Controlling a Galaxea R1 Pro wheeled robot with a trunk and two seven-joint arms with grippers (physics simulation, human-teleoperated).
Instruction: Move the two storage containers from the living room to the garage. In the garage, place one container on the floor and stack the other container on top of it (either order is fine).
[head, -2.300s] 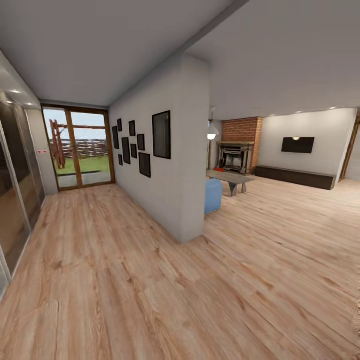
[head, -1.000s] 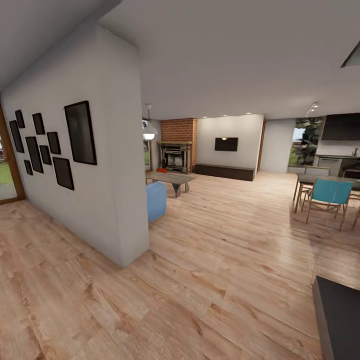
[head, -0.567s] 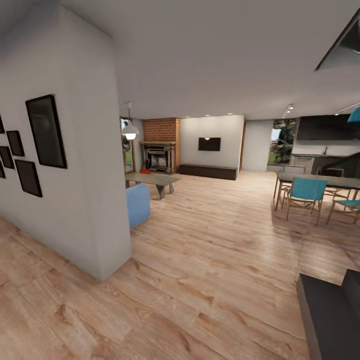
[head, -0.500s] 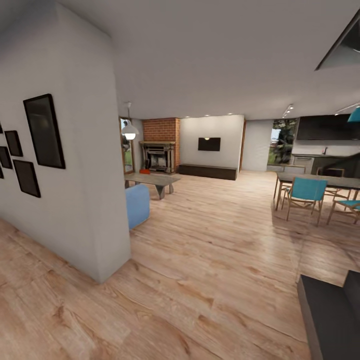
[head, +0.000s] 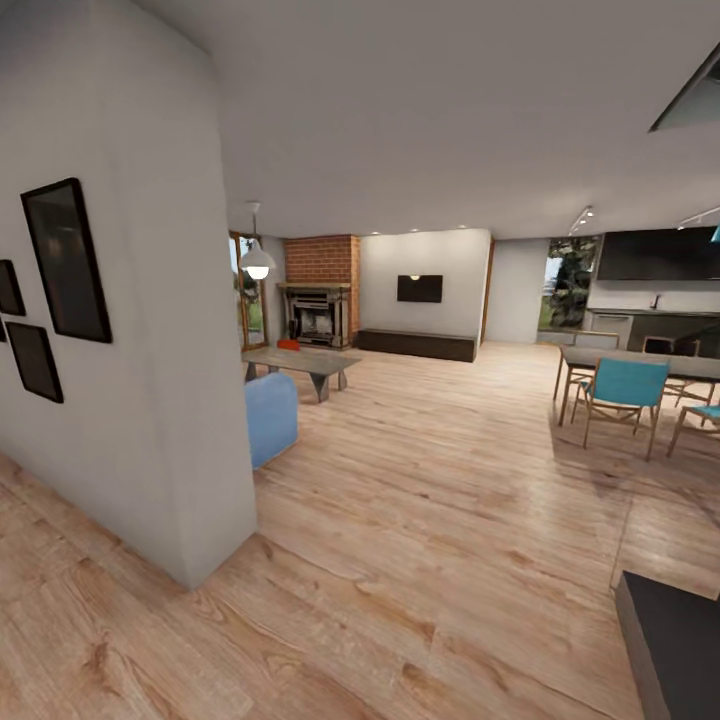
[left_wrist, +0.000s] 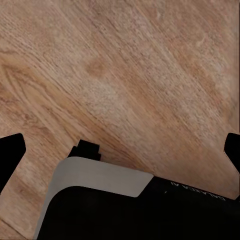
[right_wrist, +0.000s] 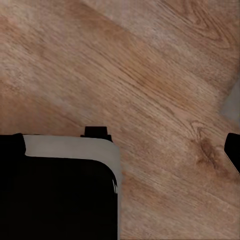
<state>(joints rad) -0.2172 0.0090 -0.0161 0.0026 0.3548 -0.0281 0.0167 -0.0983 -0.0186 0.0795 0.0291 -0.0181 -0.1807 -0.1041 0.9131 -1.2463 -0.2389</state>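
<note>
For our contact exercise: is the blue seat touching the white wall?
Cannot tell. In the head view the wall's corner hides the blue seat's near side, so no contact or gap shows.

R end effector (right_wrist: 122, 145) fingertips wide apart, robot base (right_wrist: 55, 190), wood-plank floor (right_wrist: 150, 75)
</note>
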